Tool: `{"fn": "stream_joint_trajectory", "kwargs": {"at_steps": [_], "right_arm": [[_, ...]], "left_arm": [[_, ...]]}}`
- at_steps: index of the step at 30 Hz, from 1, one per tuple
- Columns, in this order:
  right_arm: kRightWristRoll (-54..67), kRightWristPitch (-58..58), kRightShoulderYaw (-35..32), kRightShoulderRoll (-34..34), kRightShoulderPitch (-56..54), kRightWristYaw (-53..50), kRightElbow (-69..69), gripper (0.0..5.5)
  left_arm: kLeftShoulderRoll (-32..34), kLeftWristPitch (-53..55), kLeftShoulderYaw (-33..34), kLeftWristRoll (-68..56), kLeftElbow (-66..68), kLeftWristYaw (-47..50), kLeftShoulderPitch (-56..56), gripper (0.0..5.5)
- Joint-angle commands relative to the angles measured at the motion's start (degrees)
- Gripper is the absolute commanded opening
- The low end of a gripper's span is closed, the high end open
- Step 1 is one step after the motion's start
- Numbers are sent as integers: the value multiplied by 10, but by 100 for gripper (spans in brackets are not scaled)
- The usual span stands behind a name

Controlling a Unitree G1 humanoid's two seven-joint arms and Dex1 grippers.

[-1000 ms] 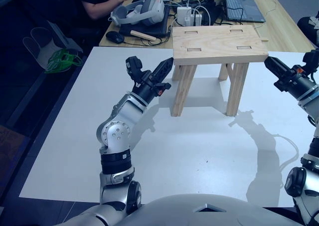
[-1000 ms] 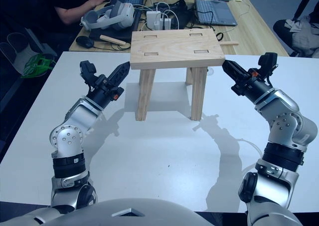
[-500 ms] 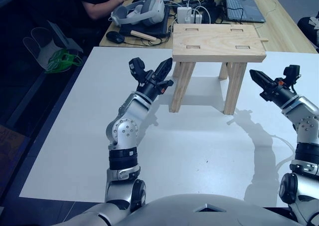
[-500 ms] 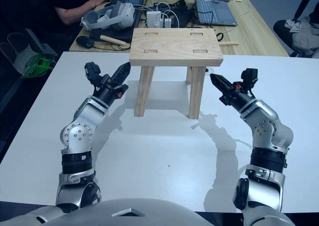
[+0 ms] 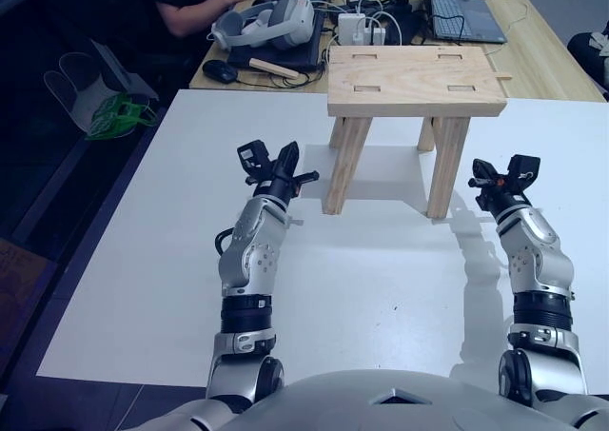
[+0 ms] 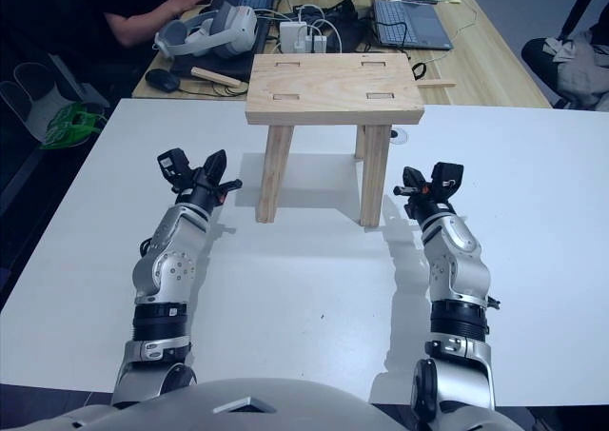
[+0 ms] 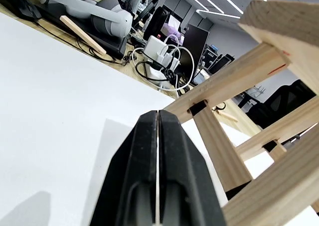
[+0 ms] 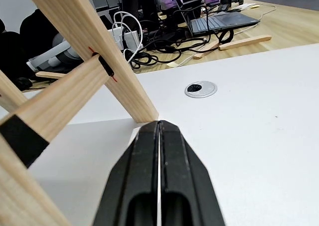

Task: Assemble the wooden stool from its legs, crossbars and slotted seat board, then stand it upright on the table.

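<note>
Pale wooden stool (image 5: 416, 81) stands upright on the white table (image 5: 362, 288), seat slots facing up. It sits between the two grippers and just ahead of their tips.

Left gripper (image 5: 288, 155): jaws pressed together on nothing. The tips point past the near left leg (image 5: 338, 169), close to it but apart.

Right gripper (image 5: 477, 171): jaws together, empty, just beside the near right leg (image 5: 445, 165), no contact.

Judgement: assembly looks complete. The stool bears its own weight, so neither arm needs to hold it.
</note>
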Motion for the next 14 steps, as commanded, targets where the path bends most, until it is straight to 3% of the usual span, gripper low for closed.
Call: {"fn": "stream_joint_trajectory", "kwargs": {"at_steps": [1, 14], "right_arm": [[-33, -34, 11, -4, -14, -21, 10, 0], [-74, -106, 32, 1, -64, -22, 118, 0]], "left_arm": [[-13, -26, 5, 8, -7, 5, 4, 5], [-11, -76, 15, 9, 40, -6, -9, 5]]}}
